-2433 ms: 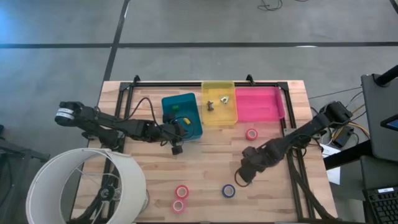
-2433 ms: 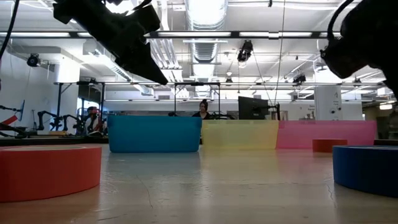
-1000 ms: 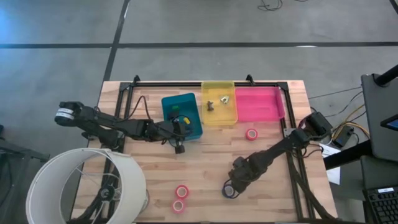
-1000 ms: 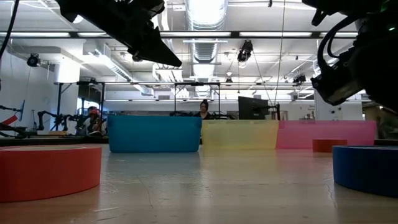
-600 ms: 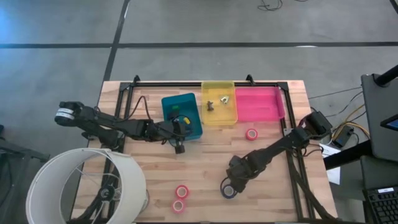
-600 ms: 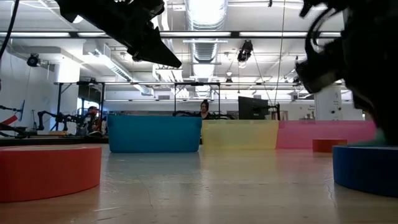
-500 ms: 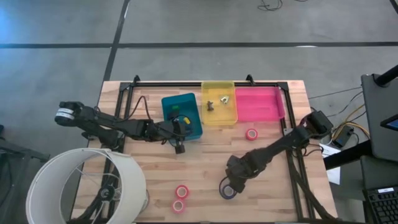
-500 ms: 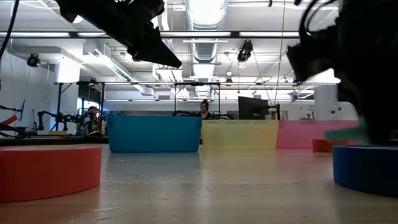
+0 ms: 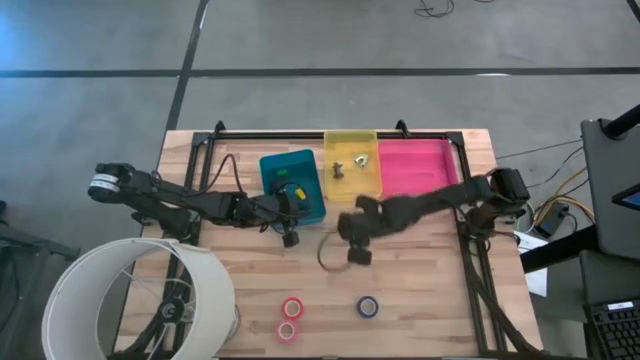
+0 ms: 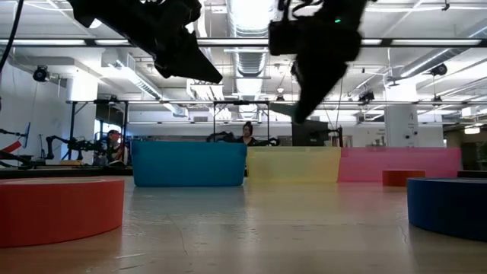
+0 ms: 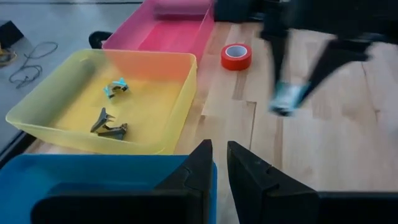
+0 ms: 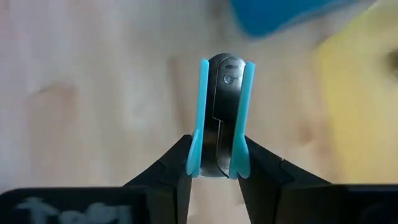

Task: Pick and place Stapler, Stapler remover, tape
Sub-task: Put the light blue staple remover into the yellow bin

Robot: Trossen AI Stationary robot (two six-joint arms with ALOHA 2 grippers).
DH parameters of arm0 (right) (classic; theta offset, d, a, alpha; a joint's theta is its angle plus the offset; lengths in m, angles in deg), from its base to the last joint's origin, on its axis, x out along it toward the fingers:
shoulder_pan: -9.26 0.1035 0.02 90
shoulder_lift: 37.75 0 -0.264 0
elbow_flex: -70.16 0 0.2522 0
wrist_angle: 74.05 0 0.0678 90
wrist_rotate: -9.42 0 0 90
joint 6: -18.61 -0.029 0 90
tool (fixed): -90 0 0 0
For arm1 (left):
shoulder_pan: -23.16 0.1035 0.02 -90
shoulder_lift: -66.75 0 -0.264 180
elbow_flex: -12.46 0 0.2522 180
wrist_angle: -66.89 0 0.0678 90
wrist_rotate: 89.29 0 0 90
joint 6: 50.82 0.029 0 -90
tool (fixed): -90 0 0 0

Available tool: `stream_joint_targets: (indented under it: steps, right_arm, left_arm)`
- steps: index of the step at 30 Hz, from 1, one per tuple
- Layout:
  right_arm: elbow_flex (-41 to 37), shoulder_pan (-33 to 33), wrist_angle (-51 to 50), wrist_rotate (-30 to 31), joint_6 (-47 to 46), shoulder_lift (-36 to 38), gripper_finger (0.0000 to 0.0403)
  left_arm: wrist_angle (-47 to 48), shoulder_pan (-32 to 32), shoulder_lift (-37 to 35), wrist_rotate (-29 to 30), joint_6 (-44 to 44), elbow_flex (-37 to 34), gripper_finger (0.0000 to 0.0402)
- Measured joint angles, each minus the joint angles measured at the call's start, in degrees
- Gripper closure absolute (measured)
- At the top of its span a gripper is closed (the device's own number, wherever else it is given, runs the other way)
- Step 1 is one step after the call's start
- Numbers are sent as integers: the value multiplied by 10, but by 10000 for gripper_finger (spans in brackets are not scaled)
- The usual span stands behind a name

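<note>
Landmark: yellow bin point(image 9: 353, 167) at the far middle of the wooden table point(image 9: 250, 270), with a blue bin point(image 9: 293, 186) on its left side and a pink bin point(image 9: 417, 167) on its right. Right gripper point(image 9: 357, 247): raised over the table just in front of the yellow bin, fingers clamped on a staple remover point(image 12: 222, 118) with light blue handles. Left gripper point(image 9: 287, 236): at the front of the blue bin, fingers nearly together, nothing between them. Inside the yellow bin: two further small staple removers point(image 11: 111, 124). Tape: one red roll point(image 11: 236, 56) just in front of the pink bin; two red rolls point(image 9: 290, 317) and one dark blue roll point(image 9: 368, 306) well in front of the yellow bin, near the front edge.
</note>
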Motion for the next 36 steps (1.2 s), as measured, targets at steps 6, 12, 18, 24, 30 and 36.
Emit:
stream_joint_targets:
  steps: [6,12,18,24,30,36]
  right_arm:
    - [39,-114,1,13,124,0,303]
    - [39,-221,2,45,170,0,296]
    - [5,-307,15,36,167,-18,301]
    - [-23,-346,55,-70,215,-72,297]
    - [-19,-344,53,-50,206,-119,301]
    - [-3,-343,51,-35,208,-130,276]
  left_arm:
    - [0,0,0,0,-39,0,348]
    - [0,-1,0,0,-66,0,348]
    - [3,-6,0,0,-91,0,348]
    - [3,-12,0,0,-115,0,348]
    - [3,-12,0,0,-113,0,348]
    - [3,-12,0,0,-86,0,348]
